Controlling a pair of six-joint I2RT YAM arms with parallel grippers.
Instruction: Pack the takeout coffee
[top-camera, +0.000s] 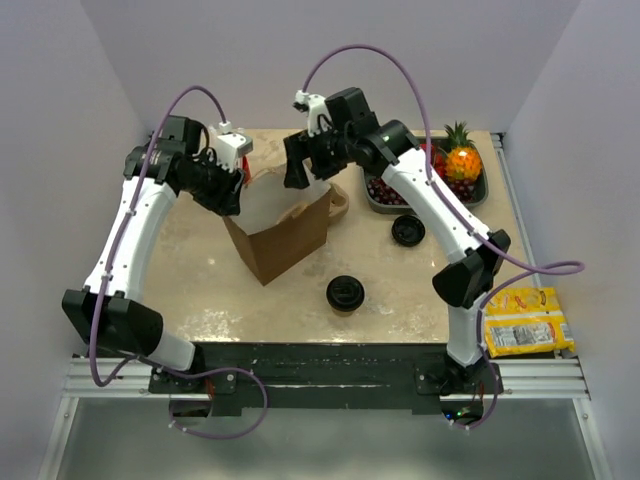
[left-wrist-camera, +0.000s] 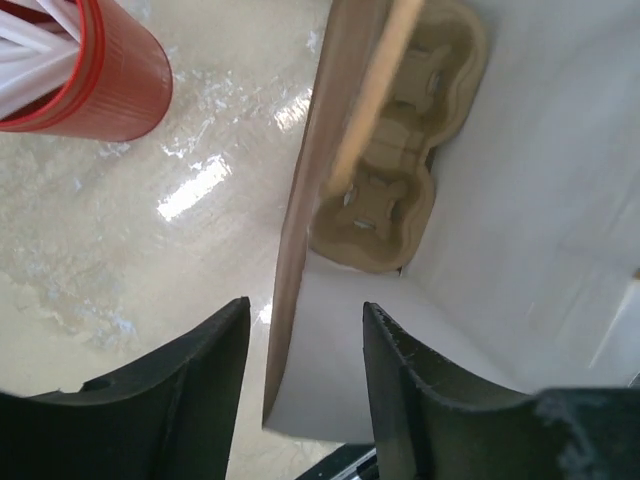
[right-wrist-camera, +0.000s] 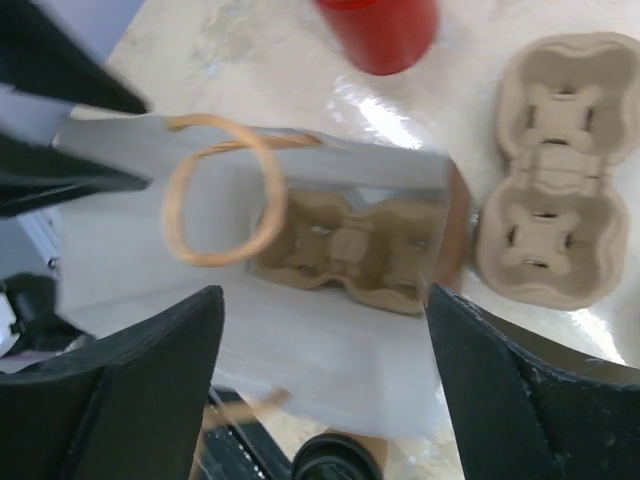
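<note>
- Key relation: the takeout coffee is outside the paper bag. It sits on the table at about 4 o'clock from the bag in the top view, near it but not touching.
- From the right gripper, the coffee is at roughly 5 o'clock in the top view. From the left gripper, it's closer to 4 o'clock and further off.
- Right arm is nearer, and the cup is slightly on its side of centre, so I'd give it the pick.
- Cup is upright, long axis vertical, black lid facing up. It's round from above, so wrist yaw shouldn't matter; grab from the side or top.
- Right jaws: spread wide with nothing between them, hanging over the bag's open mouth.
- A black round rim shows at 6 o'clock in the right wrist view. Probably the coffee, but too cropped to be sure.
- Left jaws: spread, straddling the bag's left wall at the rim. There's a gap on both sides, so no pinch that I can see.
- A pulp cup carrier lies flat on the bag floor. I read its wells as the drop target.
- Watch for a second black disc at 3 o'clock of the bag, near the fruit tray. Can't tell whether there's a cup under it, so don't confuse the two.
- Risk: the bag handle droops across the mouth and could snag the cup on the way in.
</note>
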